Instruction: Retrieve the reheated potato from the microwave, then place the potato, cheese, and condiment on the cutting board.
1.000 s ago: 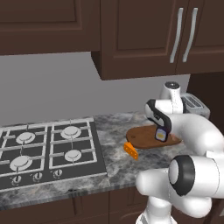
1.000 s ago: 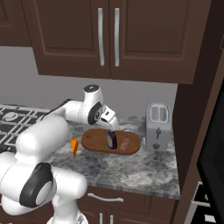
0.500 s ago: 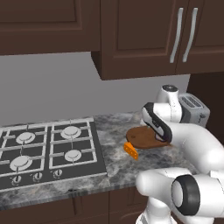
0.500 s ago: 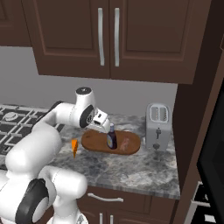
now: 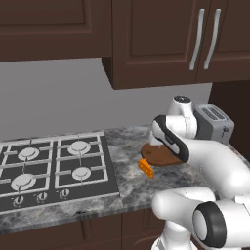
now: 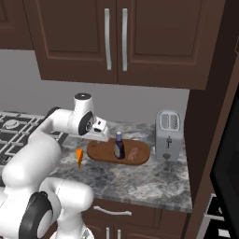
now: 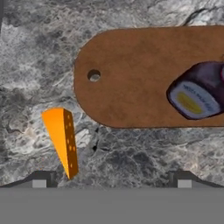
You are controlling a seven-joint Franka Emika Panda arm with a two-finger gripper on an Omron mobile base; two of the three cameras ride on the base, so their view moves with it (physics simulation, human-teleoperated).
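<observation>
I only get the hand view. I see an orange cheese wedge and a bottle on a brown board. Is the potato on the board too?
Observer: Yes. In the right base view a small pale potato lies on the cutting board, just right of the condiment.
Operator: Is the bottle standing up?
Observer: It stands upright near the board's middle.
Operator: What's past the board?
Observer: A silver toaster stands on the counter beyond the board's right end.
Operator: Is the cheese touching the board?
Observer: No. The cheese sits on the granite counter beside the board, between it and the stove.
Operator: Where's the tool?
Observer: The tool hangs over the board's left end, near the cheese.
</observation>
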